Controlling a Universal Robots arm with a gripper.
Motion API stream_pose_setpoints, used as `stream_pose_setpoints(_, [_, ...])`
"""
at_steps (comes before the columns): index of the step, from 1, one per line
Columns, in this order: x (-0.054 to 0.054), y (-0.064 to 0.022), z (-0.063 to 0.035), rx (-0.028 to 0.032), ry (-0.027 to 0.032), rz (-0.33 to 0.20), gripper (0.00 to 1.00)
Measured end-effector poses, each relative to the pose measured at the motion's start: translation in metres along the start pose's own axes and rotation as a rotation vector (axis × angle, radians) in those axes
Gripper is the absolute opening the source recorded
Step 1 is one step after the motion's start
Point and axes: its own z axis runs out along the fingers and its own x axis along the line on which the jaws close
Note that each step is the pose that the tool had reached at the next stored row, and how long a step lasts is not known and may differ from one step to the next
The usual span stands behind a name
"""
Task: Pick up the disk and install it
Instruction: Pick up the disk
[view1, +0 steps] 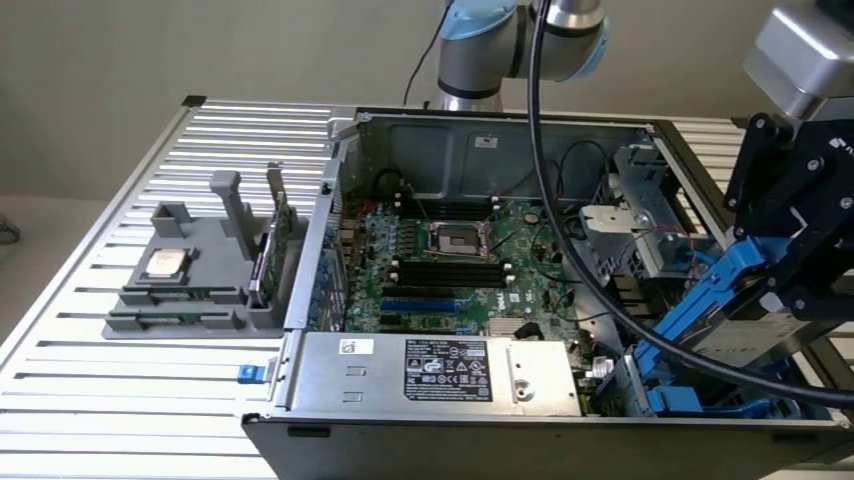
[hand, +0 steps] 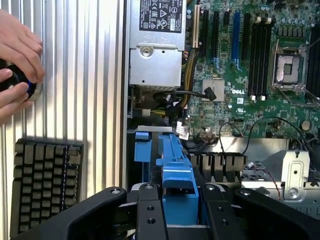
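Observation:
The disk (view1: 738, 338), silver-grey in a bright blue carrier frame (view1: 703, 298), hangs tilted over the front corner of the open computer case at the exterior view's right. My black gripper (view1: 787, 262) is shut on it from above. In the wrist view the blue carrier (hand: 176, 167) sits clamped between my gripper's (hand: 180, 215) black fingers (hand: 149, 212), pointing down at the blue drive bay (hand: 142, 150) beside the power supply. Blue bay rails (view1: 694, 400) lie just below the disk.
The case holds a green motherboard (view1: 454, 260), a silver power supply (view1: 441, 370) and loose cables (hand: 190, 95). A grey holder (view1: 200, 290) at the exterior view's left carries a CPU chip (view1: 164, 264) and a green card (view1: 274, 250). A person's hand (hand: 15, 65) and a keyboard (hand: 45, 185) are on the slatted table.

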Motion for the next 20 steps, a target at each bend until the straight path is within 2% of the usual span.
stream_pose_setpoints(2, [0.0001, -0.0002, 0.0016, -0.0071, -0.0006, 0.000, 0.33])
stream_pose_setpoints(3, [0.0002, -0.0003, 0.0021, -0.0123, -0.0010, 0.000, 0.33])
stream_pose_setpoints(4, [0.0002, -0.0005, 0.0024, -0.0206, -0.0019, 0.001, 0.33])
stream_pose_setpoints(9, [0.0002, -0.0006, 0.0021, -0.0801, -0.0036, 0.005, 0.33])
stream_pose_setpoints(12, [0.0002, -0.0011, 0.0021, -0.1059, -0.0044, 0.007, 0.33])
stream_pose_setpoints(13, [0.0002, -0.0016, 0.0023, -0.1102, -0.0047, 0.007, 0.33])
stream_pose_setpoints(14, [0.0002, -0.0023, 0.0025, -0.1116, -0.0048, 0.008, 0.33])
stream_pose_setpoints(20, [0.0004, -0.0053, 0.0030, -0.1117, -0.0076, 0.007, 0.33])
